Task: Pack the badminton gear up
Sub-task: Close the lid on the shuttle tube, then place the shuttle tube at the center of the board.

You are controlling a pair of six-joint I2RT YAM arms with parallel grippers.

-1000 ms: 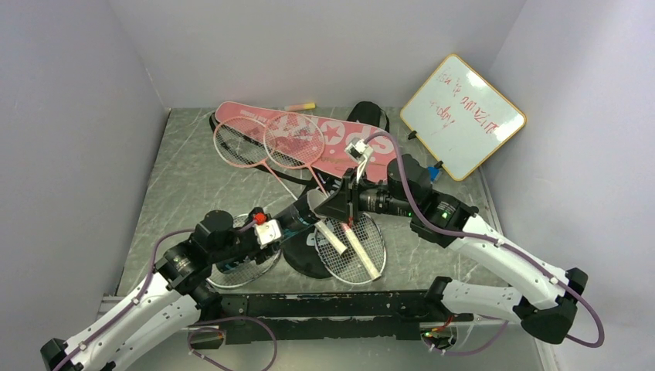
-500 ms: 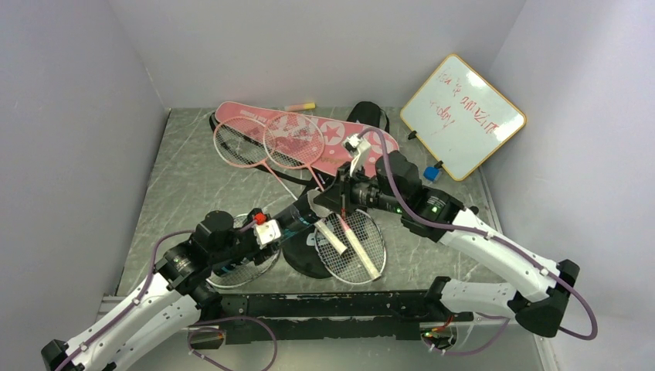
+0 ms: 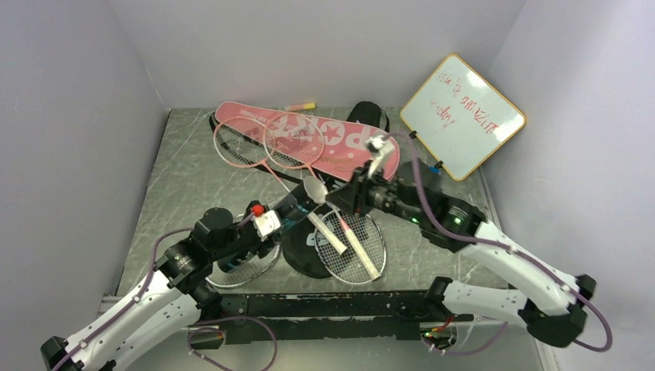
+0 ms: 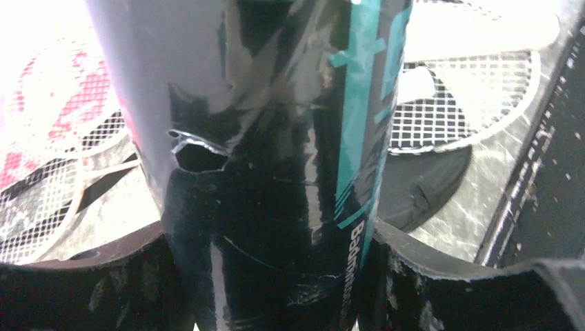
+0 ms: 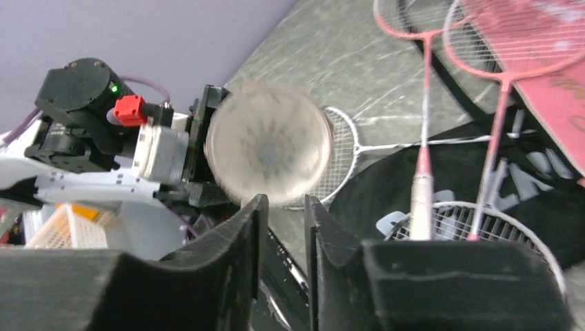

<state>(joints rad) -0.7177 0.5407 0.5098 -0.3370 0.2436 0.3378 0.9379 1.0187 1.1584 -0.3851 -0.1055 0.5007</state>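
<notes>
Right end effector (image 5: 284,204) has drawn back toward the right and its jaws have parted slightly; before them now is the open mouth of the dark tube (image 4: 276,172).

Left end effector (image 4: 270,279) is clamped on the dark tube, grip unchanged, holding it tilted off the tabletop (image 3: 193,178) with the open end toward the far right. The right end effector stands narrow with nothing between its fingers, just beside the tube mouth. Whether it touches the tube cannot be told, and the right wrist view is blurred there. A white-framed racket (image 3: 351,243) lies near centre, overlapping the black cover (image 3: 305,255). Two pink-framed rackets (image 3: 293,141) rest partly on the pink cover (image 3: 347,147) at the far side.
</notes>
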